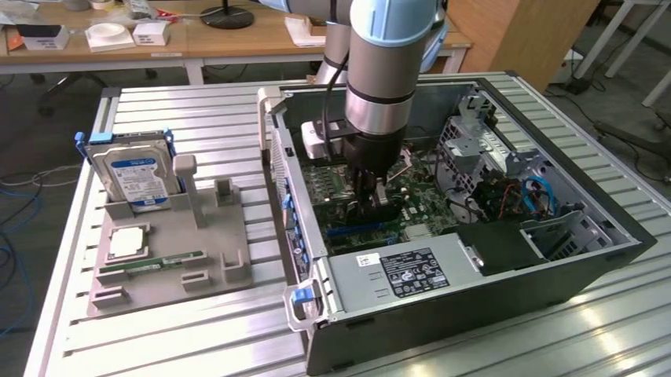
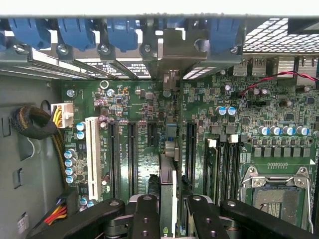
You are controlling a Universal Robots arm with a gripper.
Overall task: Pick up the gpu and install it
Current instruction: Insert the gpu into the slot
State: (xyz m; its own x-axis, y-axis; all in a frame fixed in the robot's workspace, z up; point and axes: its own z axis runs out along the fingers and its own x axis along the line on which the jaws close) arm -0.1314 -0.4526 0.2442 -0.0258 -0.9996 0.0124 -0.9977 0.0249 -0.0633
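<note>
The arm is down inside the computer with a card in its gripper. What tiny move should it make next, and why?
Probably press straight down a little. The gripper holds the gpu edge-on over the motherboard, parallel to the slots beside it. I can't tell whether it's fully seated.

The gpu [image 2: 167, 191], a thin dark card, stands on edge between the fingers [image 2: 144, 214] over the motherboard [image 2: 249, 114].

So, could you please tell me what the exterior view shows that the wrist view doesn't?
Exterior view: the parts tray holding the hard drive and memory stick, beside the computer case. Wrist view: the white power connector and the white slot, close up. Both: the claw gripping the gpu edge-on over the motherboard.
</note>
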